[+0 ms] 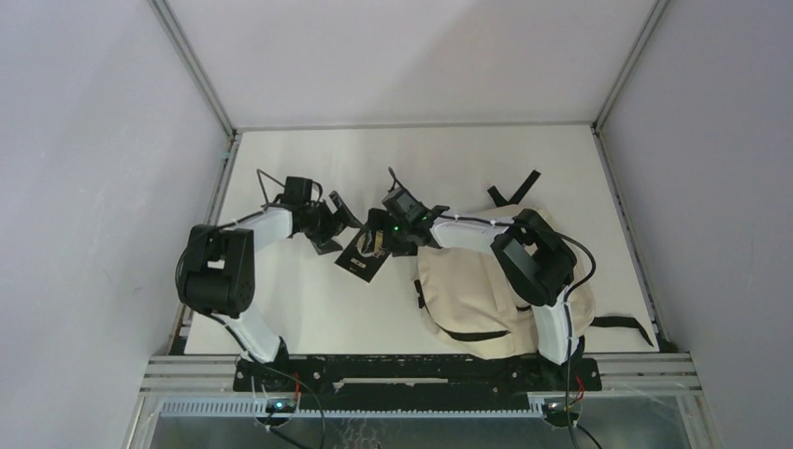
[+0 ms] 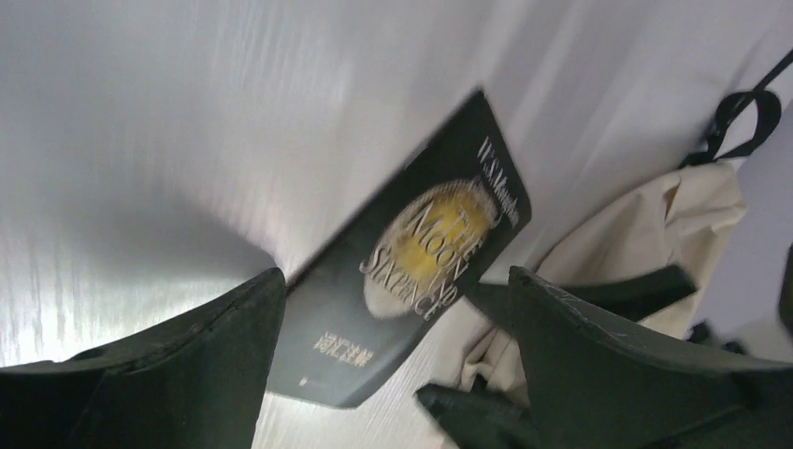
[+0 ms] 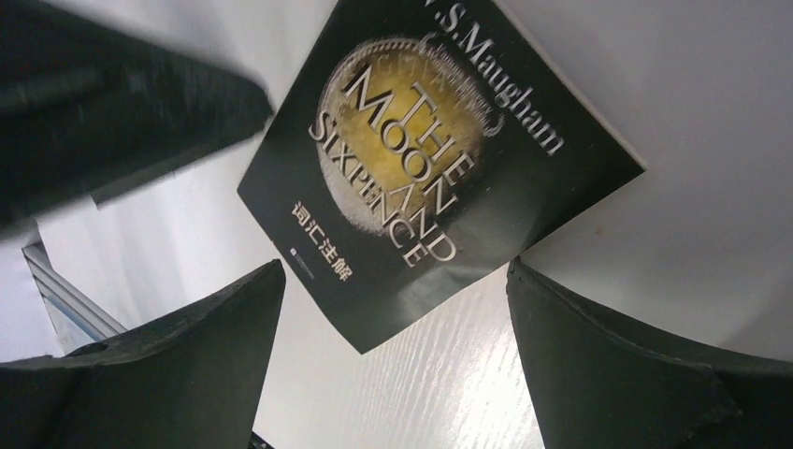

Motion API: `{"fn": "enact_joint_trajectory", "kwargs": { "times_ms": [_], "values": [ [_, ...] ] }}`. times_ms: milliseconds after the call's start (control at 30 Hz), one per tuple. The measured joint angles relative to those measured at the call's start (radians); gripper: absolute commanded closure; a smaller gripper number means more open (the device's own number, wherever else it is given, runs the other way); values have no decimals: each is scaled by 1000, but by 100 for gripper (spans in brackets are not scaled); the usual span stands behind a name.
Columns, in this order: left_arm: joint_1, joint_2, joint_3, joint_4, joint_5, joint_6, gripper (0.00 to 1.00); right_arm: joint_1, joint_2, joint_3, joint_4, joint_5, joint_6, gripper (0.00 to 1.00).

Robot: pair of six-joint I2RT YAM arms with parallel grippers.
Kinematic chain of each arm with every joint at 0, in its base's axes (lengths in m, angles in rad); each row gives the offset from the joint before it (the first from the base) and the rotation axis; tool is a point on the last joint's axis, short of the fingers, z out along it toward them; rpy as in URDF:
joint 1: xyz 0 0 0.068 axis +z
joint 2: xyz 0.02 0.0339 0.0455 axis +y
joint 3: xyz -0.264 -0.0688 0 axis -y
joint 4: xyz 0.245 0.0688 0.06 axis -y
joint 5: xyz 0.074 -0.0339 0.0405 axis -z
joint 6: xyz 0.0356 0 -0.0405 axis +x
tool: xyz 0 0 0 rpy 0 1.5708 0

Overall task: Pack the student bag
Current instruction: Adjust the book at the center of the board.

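Left hand (image 1: 338,224) spread wide, empty, left of the bag (image 1: 468,281), with the book (image 1: 360,260) between. Right hand (image 1: 378,236) spread just as wide, empty too, just off the bag's left edge, pointing down at the book. Bag slumped flat on the desk (image 1: 309,309), under the right arm, black straps (image 1: 512,187) trailing off its far and right sides. Book a dark paperback with a gold disc on the cover, close beside the bag's left edge; cannot tell whether flat on the desk or tipped up on one edge.

Judging by the sag: soft cream cloth, probably light, nothing stiff in it, so likely to fold and slide rather than stand. Mouth unlikely to hold open unaided; cannot tell from here whether the zip is undone. Best hold probably along the zip line or on a fold of cloth at the top, pinched and lifted by one hand while the other feeds things in. Straps a poor hold: likely to drag the whole bag.

Book thin, fairly stiff, cover glossy and probably slippery. Pinch across one edge near the spine, deep enough not to slip.
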Motion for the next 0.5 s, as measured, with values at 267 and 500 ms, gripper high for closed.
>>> {"fn": "enact_joint_trajectory", "kwargs": {
  "times_ms": [267, 500],
  "values": [
    [-2, -166, -198, 44, 40, -41, 9, -35, 2, 0, 2, -23, -7, 6],
    [-2, -239, -193, 16, 19, -55, 8, -32, 2, 6, -39, 40, 132, 12]
  ]
}}
